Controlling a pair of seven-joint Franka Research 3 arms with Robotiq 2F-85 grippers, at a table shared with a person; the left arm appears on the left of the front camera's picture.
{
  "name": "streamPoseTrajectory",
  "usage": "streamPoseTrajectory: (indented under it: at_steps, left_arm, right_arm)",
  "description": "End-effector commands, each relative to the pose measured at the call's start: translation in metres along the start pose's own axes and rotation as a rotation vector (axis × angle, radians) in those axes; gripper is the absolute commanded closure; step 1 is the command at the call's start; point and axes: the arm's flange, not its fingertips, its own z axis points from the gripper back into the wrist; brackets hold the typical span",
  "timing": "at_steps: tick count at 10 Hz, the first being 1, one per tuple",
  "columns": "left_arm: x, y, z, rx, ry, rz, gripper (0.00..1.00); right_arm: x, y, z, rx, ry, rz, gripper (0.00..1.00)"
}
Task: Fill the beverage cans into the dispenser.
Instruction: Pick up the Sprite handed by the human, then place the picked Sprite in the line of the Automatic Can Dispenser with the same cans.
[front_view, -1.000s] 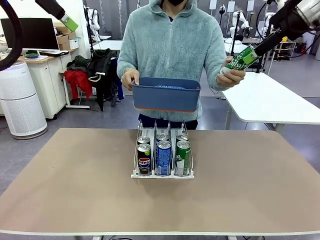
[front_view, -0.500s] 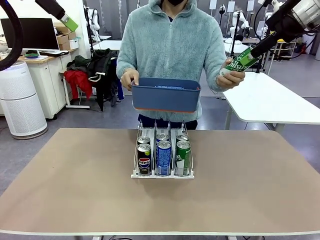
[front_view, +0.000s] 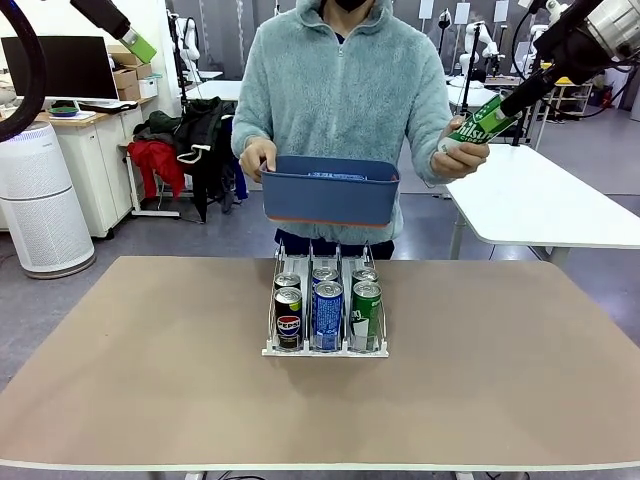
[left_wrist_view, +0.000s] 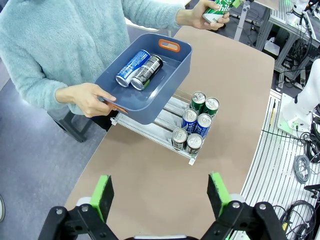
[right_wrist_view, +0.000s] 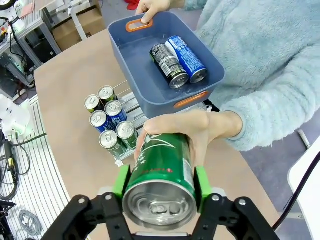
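Observation:
A person's hand (right_wrist_view: 192, 127) holds up a green beverage can (right_wrist_view: 159, 175). My right gripper (right_wrist_view: 160, 181) is shut on that can's top end, a green pad on each side. In the front view the can (front_view: 476, 124) and right gripper (front_view: 503, 102) are high at the far right. The dispenser (front_view: 325, 351) stands mid-table with several cans, a Pepsi can (front_view: 289, 319), a blue can (front_view: 327, 315) and a green can (front_view: 366, 314) in front. My left gripper (left_wrist_view: 160, 194) hangs open high above the table, nothing between its fingers.
The person's other hand holds a dark blue bin (front_view: 332, 192) above the dispenser's far end. In the bin (left_wrist_view: 170, 67) lie a blue can (left_wrist_view: 131, 67) and a black can (left_wrist_view: 146, 71). A white table (front_view: 540, 200) stands at the far right.
My right gripper has shut on the green can's top end. The left arm has not moved.

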Motion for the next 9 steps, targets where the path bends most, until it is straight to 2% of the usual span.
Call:
streamPoseTrajectory:
  at_steps: [1, 6, 7, 9]
  left_arm:
    - [-0.0003, -0.0007, 0.0006, -0.001, 0.000, 0.002, 0.00]
    - [-0.0003, -0.0007, 0.0006, -0.001, 0.000, 0.002, 0.00]
    - [-0.0003, -0.0007, 0.0006, -0.001, 0.000, 0.002, 0.00]
    - [-0.0003, -0.0007, 0.0006, -0.001, 0.000, 0.002, 0.00]
  right_arm:
    - [0.0039, 0.0032, 0.0020, -0.017, -0.008, -0.022, 1.00]
    - [0.0040, 0.0062, 0.0010, 0.018, -0.031, 0.007, 1.00]
    - [0.0089, 0.0062, 0.0005, -0.027, -0.037, 0.018, 1.00]
    - [0.0032, 0.0011, 0.0023, -0.007, -0.007, 0.004, 1.00]
